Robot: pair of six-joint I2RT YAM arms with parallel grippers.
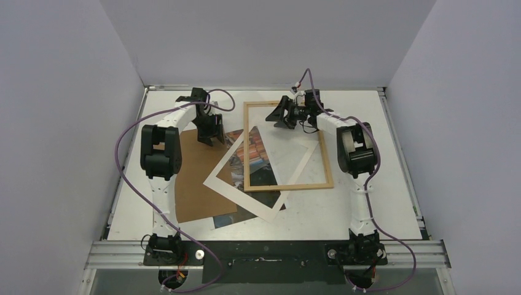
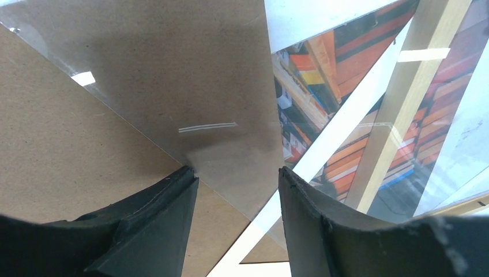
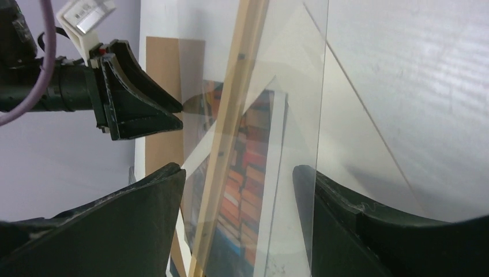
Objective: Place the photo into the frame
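Pale grey walls (image 1: 61, 92) box in a white bench (image 1: 368, 203) strewn with overlapping flat pieces.

The left fingers (image 1: 209, 132) (image 2: 161, 219) stand well apart over the brown backing board (image 1: 196, 184) (image 2: 57, 156). They clamp nothing. A corner of a clear pane (image 2: 190, 75) reaches into the gap between them, and one tip sits at its edge, though I cannot tell whether it touches. The right fingers (image 1: 281, 117) (image 3: 144, 213) are also spread wide and hold nothing. The pane's straight edge (image 3: 288, 86) runs through their gap, close to one finger.

The photo (image 1: 261, 161) (image 2: 300, 86) (image 3: 236, 190) lies face up on the bench, not seated in the frame. Most of it is covered. Only bands of orange, red and blue books show through the openings above it, and a dark corner pokes out near the arms. No cat can be made out.

Across it, skewed, lies the white mat (image 1: 239, 198) (image 2: 334, 127), a flat card border with a rectangular opening. Over that rests the frame (image 1: 289, 185) (image 2: 403, 104) (image 3: 236, 92), thin rails of light matt wood. From above the pane is almost invisible. In the wrist views it shows up only by its glare streaks and sharp edges. The board is dull fibrous card, and its far part is hidden by the left arm.
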